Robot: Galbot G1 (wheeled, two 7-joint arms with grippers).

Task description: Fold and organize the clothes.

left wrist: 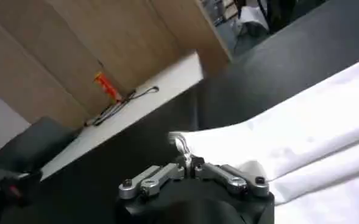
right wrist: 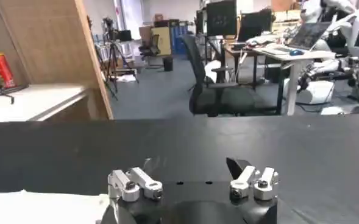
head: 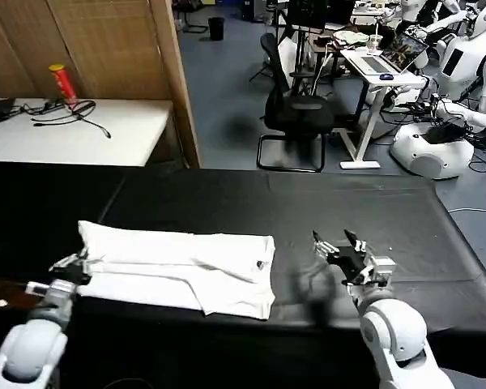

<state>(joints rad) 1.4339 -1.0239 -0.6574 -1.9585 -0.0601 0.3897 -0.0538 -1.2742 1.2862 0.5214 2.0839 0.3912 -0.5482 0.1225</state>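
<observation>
Head view, your black surface (head: 227,198) carries the folded white T-shirt (head: 178,267) toward its left, your left gripper (head: 73,267) at the shirt's left edge, fingers' state unclear, your right gripper (head: 336,243) fingers spread apart over bare cloth, office chair (head: 296,109) and desks behind.

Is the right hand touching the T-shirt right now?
Apart. In the head view the right hand hovers open over bare black table, with a clear strip of tabletop between it and the near edge of the white T-shirt.
</observation>
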